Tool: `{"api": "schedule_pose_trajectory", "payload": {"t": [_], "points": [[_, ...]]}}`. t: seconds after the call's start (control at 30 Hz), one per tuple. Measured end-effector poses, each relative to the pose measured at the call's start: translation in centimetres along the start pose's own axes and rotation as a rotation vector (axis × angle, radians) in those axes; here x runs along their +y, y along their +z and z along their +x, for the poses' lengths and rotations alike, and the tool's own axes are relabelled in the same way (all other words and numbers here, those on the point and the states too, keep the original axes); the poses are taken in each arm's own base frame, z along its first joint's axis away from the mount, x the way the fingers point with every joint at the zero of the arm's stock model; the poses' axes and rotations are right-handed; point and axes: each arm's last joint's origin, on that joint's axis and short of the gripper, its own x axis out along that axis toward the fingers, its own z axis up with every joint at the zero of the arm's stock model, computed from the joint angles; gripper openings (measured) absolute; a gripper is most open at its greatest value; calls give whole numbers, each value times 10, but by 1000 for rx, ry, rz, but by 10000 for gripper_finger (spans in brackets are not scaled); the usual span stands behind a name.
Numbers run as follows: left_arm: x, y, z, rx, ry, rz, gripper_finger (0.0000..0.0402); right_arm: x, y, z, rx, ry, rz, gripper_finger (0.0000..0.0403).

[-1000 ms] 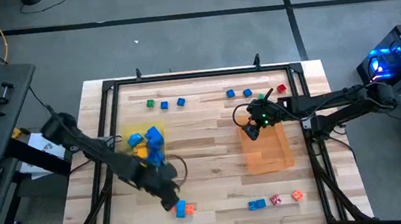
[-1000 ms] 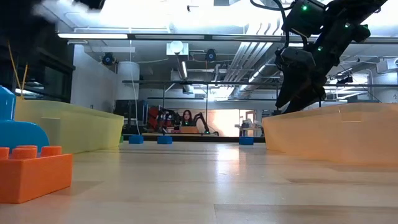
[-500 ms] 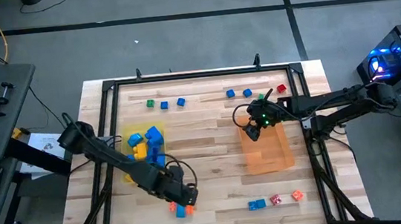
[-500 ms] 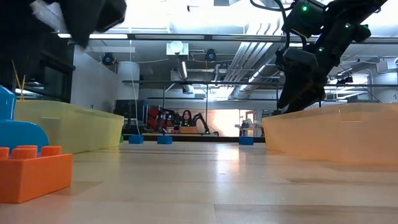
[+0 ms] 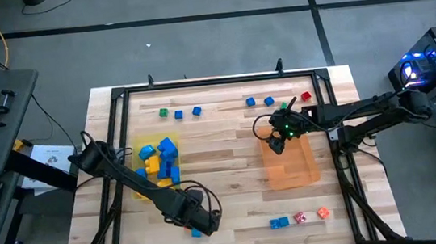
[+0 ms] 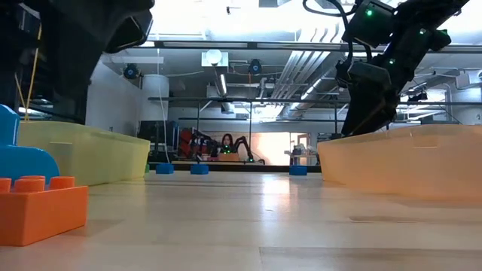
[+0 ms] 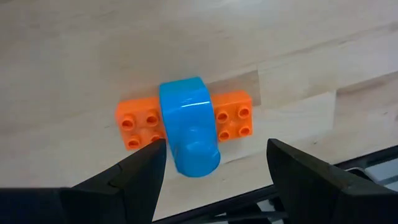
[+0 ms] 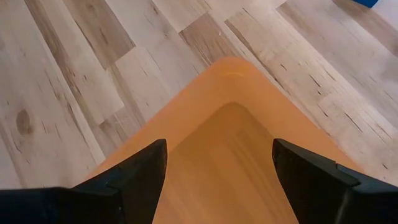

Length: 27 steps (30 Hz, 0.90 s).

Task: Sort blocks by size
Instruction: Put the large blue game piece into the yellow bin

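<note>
- Left gripper [image 7: 211, 165]: held low over the near edge of the wooden counter [image 5: 230, 161], fingers spread wide with nothing between them; in the high view it is seen at [image 5: 202, 221], at the end of the arm reaching across from the left.
- Target pair: a glossy blue rounded plastic brick [image 7: 189, 132] is seated across a flat orange studded plastic brick [image 7: 186, 118]. In the left wrist view the pair lies directly ahead of the open fingers, the blue piece centred in the gap.
- Axis: the orange brick's long axis is set crosswise to the blue brick's; the blue brick's long axis points toward the gripper, so its two long sides are offered to the fingers.
- Nearer arm: the left, judged by the high view; the right is well apart.
- Right gripper [image 5: 275, 142]: held over the far corner of the translucent orange plastic tray [image 5: 292, 167], fingers spread, nothing held.
- Translucent yellow plastic tray [image 5: 139, 194]: at the left side, already holding several larger blue and yellow bricks [image 5: 161, 156].
- Loose small cubes: a row near the far edge [image 5: 178, 112] and a group near the near edge [image 5: 300, 219], unsorted.
</note>
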Motion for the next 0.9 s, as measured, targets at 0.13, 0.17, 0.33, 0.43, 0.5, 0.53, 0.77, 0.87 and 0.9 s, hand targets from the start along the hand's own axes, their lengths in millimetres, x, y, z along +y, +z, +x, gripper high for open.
{"api": "schedule_pose_trajectory", "payload": {"t": [0.13, 0.17, 0.33, 0.43, 0.5, 0.53, 0.77, 0.87, 0.9], "points": [[3, -2, 1, 2, 17, -19, 261, 0, 0, 0, 2, -1, -13, 286], [3, -3, 1, 4, 18, -26, 261, 0, 0, 0, 3, -2, -20, 286], [3, -4, 1, 4, 17, -56, 261, 0, -1, 0, 7, -4, -31, 286], [2, -3, 8, -1, 29, -65, 261, 0, -1, 0, 7, -5, -48, 286], [1, -3, 18, 13, 47, -65, 261, 0, -1, 0, 5, -7, -53, 286], [0, -4, 23, 26, 45, -56, 261, 0, -1, 0, 5, -7, -53, 286], [-2, -3, 30, 22, 43, -59, 260, 0, -1, 0, 5, -7, -53, 286], [-3, -4, 30, 25, 37, -57, 244, 0, -1, 0, 5, -7, -53, 286], [-3, -4, 30, 25, 37, -56, 233, 0, -1, 0, 5, -7, -53, 286]]}}
